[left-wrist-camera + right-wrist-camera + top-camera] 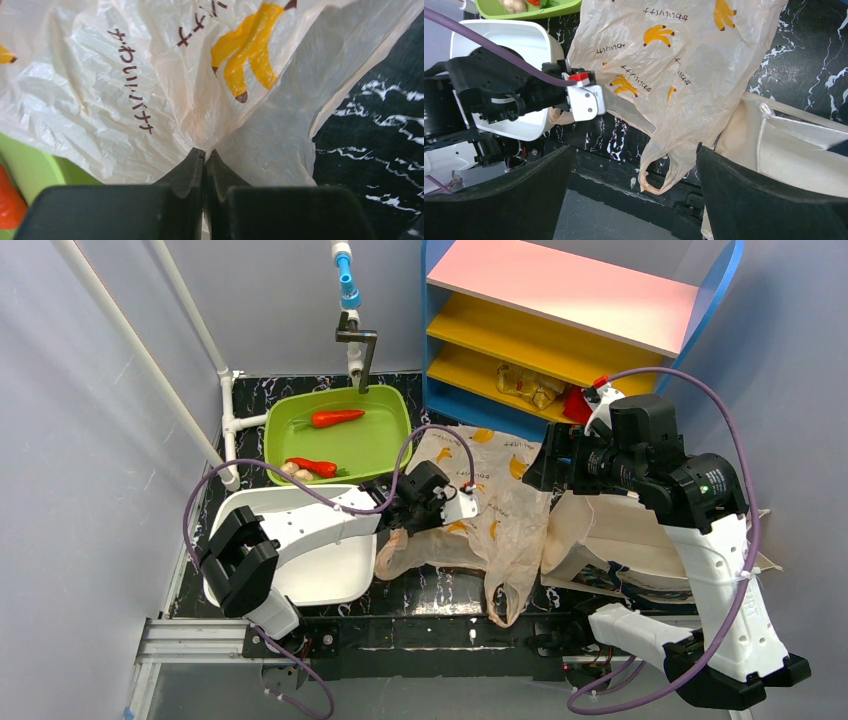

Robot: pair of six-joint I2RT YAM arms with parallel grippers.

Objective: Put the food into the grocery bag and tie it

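Note:
The grocery bag (485, 505), thin beige plastic with yellow banana prints, lies crumpled on the black marbled table. My left gripper (402, 525) is shut on a fold of its left side; in the left wrist view the plastic (150, 75) bunches into the closed tips of that gripper (205, 152). My right gripper (634, 150) hovers open over the bag's right side and holds nothing. Two long orange-red vegetables (337, 418) (315, 467) lie in the green basin (385, 445). A yellow packet (525, 385) and a red piece (577, 405) sit on the shelf.
A cream canvas tote (600, 530) lies right of the bag, under the right arm. A white basin (320, 560) sits at the near left. The blue and yellow shelf unit (560, 330) stands at the back right, and a faucet (355, 340) rises behind the green basin.

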